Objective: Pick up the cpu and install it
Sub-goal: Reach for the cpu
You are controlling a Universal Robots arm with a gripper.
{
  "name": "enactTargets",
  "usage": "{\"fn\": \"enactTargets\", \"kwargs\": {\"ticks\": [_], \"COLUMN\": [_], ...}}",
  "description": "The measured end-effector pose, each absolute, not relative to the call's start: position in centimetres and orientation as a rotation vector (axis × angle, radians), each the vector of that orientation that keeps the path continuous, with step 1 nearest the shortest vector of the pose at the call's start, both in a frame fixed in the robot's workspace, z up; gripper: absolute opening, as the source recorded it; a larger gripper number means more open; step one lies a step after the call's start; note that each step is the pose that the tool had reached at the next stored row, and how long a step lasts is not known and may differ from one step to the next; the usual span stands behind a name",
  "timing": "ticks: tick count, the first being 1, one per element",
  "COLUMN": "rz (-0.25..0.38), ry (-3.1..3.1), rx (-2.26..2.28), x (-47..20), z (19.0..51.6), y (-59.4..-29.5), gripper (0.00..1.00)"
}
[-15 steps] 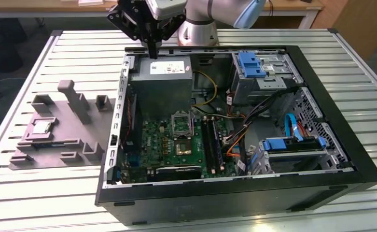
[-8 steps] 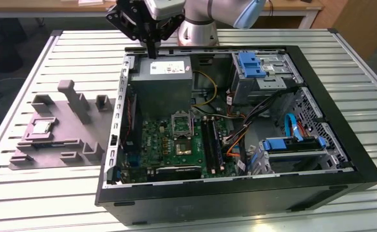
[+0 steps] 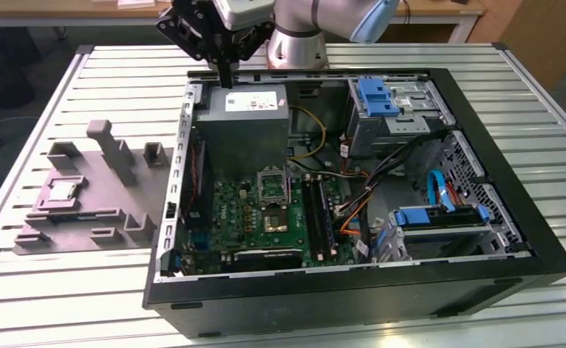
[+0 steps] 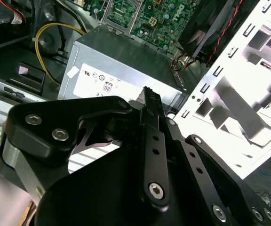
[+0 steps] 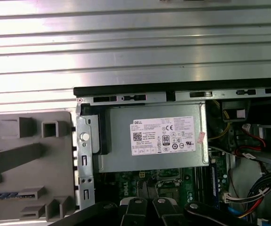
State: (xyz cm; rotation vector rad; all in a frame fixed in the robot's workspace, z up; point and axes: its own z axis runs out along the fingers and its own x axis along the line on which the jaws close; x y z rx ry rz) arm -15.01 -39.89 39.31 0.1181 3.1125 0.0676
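The cpu [image 3: 65, 190], a small silvery square chip, lies in a pocket of the grey holder block [image 3: 118, 217] on the exterior view's left, outside the computer case. My gripper [image 3: 227, 78] hangs over the far edge of the open case [image 3: 514, 217], its tip just above the grey box with a white label [image 3: 248, 130]. The fingers [image 4: 152, 106] are pressed together with nothing between them. The metal socket frame [image 3: 271, 185] sits on the green motherboard [image 3: 263, 225] in the middle of the case, and the socket frame [image 4: 121, 12] shows past the grey box in the second wrist view.
The case stands on a slatted metal table [image 3: 543, 94]. Drive cages with blue tabs [image 3: 377, 98] and bundled cables [image 3: 389, 174] fill the case's right half. Grey pegs and posts [image 3: 109, 145] rise from the holder block. The labelled box [image 5: 154, 141] and holder block [image 5: 27, 160] appear below the wrist.
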Motion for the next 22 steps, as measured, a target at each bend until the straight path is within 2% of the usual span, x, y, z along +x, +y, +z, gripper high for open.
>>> {"fn": "enactTargets", "kwargs": {"ticks": [22], "rz": [0.068], "ry": [3.112], "rx": [0.118], "x": [-16.5], "z": [39.3], "y": [-39.9], "gripper": [0.11]}}
